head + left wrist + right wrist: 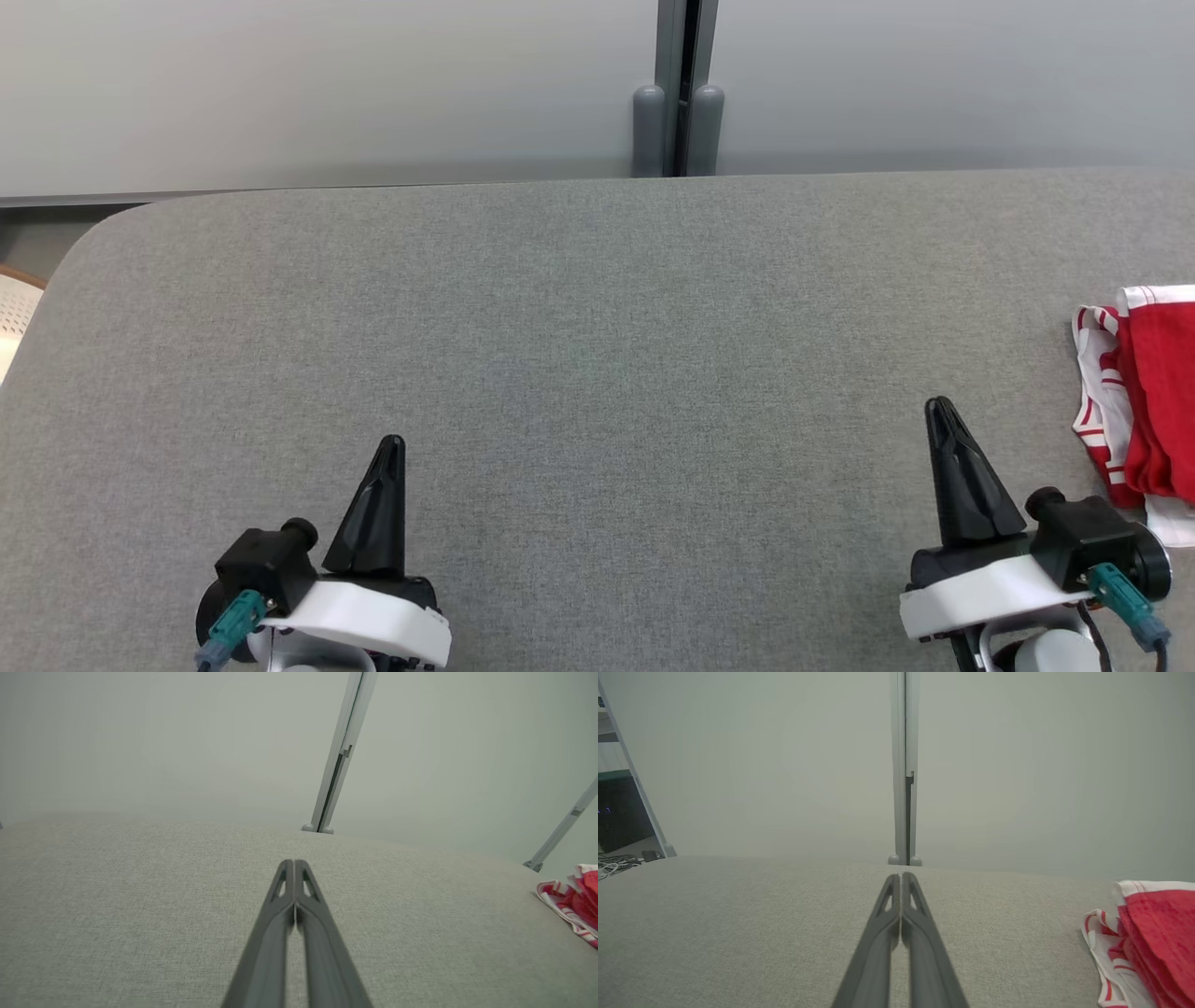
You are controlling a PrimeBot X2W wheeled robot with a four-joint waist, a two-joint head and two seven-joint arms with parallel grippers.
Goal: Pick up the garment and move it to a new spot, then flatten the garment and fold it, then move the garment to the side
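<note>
The garment [1148, 411] is red with white and red-striped trim, lying folded in a stack at the table's right edge and cut off by the frame; it also lies at the right in the left wrist view [572, 900] and the right wrist view [1148, 938]. My right gripper [938, 411] is shut with nothing in it, a short way left of the garment and apart from it. My left gripper [392, 446] is shut and empty near the front left. In each wrist view the fingers [294, 865] [901, 877] meet at the tips above bare fabric.
The grey fabric-covered table [579, 345] spreads wide between and beyond the grippers. Pale partition panels with a grey post [680, 93] stand along the far edge. A pale perforated object [14, 313] sits off the table's left corner.
</note>
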